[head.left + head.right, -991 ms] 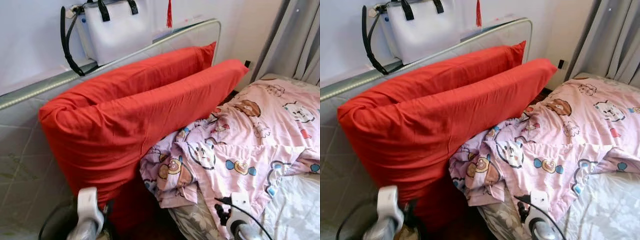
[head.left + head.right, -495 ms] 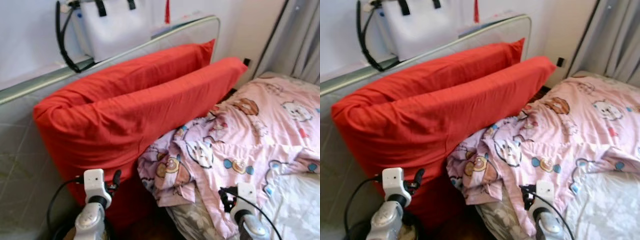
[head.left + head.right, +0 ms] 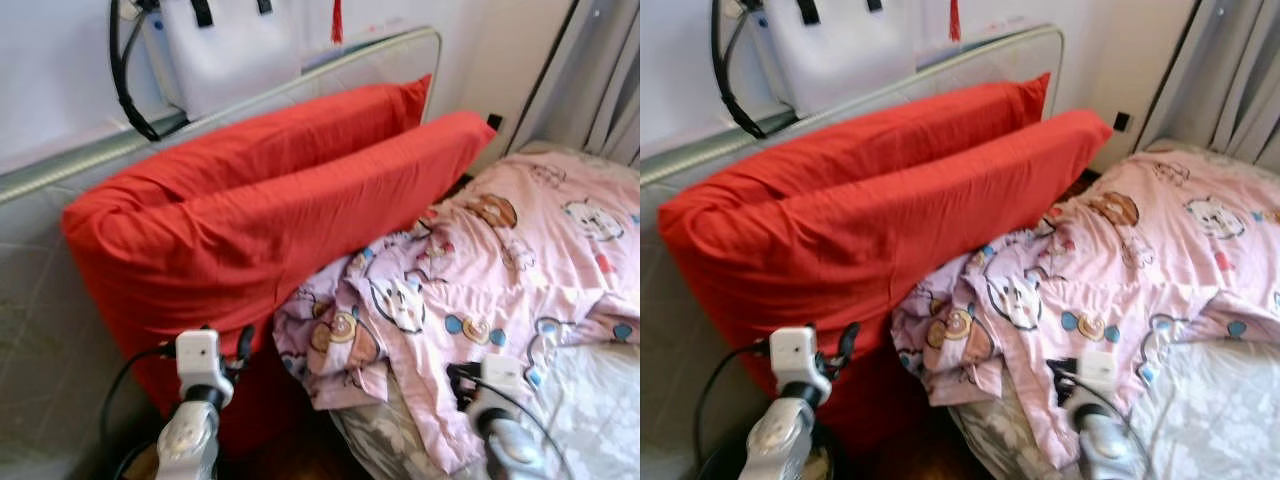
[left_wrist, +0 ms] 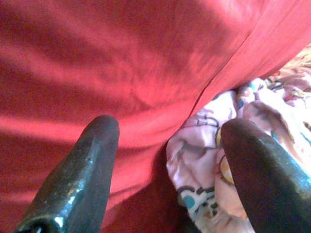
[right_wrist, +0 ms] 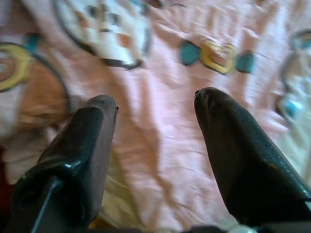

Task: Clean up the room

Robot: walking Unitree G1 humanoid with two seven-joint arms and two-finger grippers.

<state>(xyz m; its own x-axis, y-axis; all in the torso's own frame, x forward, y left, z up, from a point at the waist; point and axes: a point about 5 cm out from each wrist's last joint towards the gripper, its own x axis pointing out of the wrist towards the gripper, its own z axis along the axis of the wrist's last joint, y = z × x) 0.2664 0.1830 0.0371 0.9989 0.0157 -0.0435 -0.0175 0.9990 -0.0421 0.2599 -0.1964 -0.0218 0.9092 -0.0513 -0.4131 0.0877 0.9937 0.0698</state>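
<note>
One long red cushion, folded double, leans against the headboard. A crumpled pink cartoon-print blanket (image 3: 500,260) lies on the bed, its edge bunched against the cushion. My left gripper (image 3: 240,350) is open just in front of the cushion's lower edge; in the left wrist view the left gripper (image 4: 167,141) faces the red cushion (image 4: 146,63) with the blanket (image 4: 204,160) beside it. My right gripper (image 3: 462,383) is open close over the blanket's near edge; the right gripper (image 5: 155,104) has pink blanket cloth (image 5: 160,145) between and beyond its fingers.
A white handbag (image 3: 225,45) with black straps sits on the ledge above the grey quilted headboard (image 3: 40,330). Grey curtains (image 3: 600,80) hang at the far right. A pale patterned sheet (image 3: 590,400) shows under the blanket. Dark floor (image 3: 290,460) lies between headboard and bed.
Both arms have risen into view. The left gripper has come up to the red cushion's lower edge, and the right gripper has reached the blanket's near edge. The camera has shifted slightly.
</note>
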